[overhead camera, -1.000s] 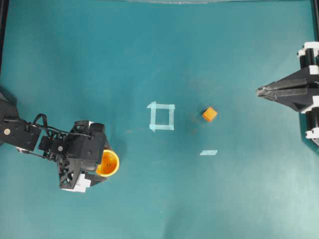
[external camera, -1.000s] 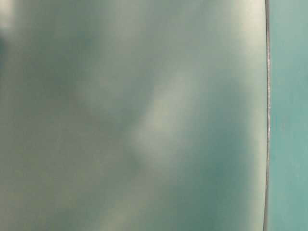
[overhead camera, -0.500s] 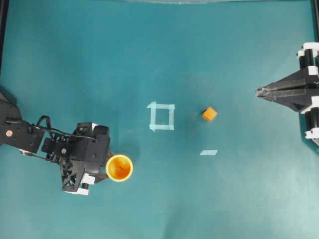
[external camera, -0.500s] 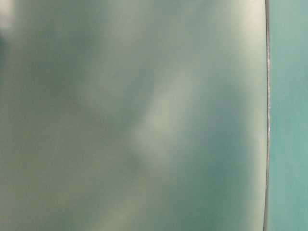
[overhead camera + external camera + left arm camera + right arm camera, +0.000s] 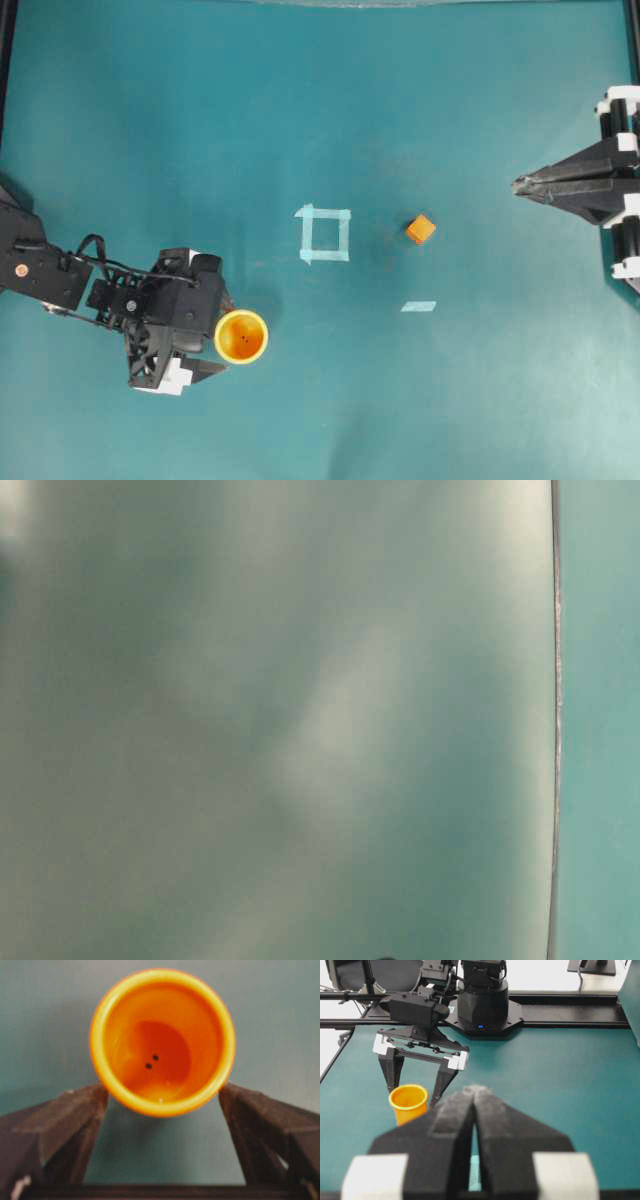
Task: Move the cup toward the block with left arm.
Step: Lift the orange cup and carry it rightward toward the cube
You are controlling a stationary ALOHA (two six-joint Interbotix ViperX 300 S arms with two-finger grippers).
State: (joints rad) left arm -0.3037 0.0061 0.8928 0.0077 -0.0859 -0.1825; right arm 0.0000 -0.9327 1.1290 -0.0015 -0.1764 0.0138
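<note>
The cup (image 5: 241, 336), yellow-rimmed and orange inside, stands upright on the teal table at the lower left. My left gripper (image 5: 224, 336) is open. Its black fingers (image 5: 80, 1115) flank the near half of the cup (image 5: 162, 1040), tips close by the rim on either side. The block (image 5: 421, 229), a small orange cube, lies right of centre, far from the cup. My right gripper (image 5: 516, 184) hangs shut at the right edge, pointing left. In the right wrist view its jaws (image 5: 474, 1091) are pressed together, the cup (image 5: 408, 1102) stands beyond them, and the block is hidden.
A pale blue tape square (image 5: 325, 233) lies between the cup and the block, and a short tape strip (image 5: 419, 306) lies below the block. The table-level view is a blur and shows nothing usable.
The cup has shifted a little right, out from under the left wrist. The left jaws closed in on it and now stand wide apart again. The right arm has not moved.
</note>
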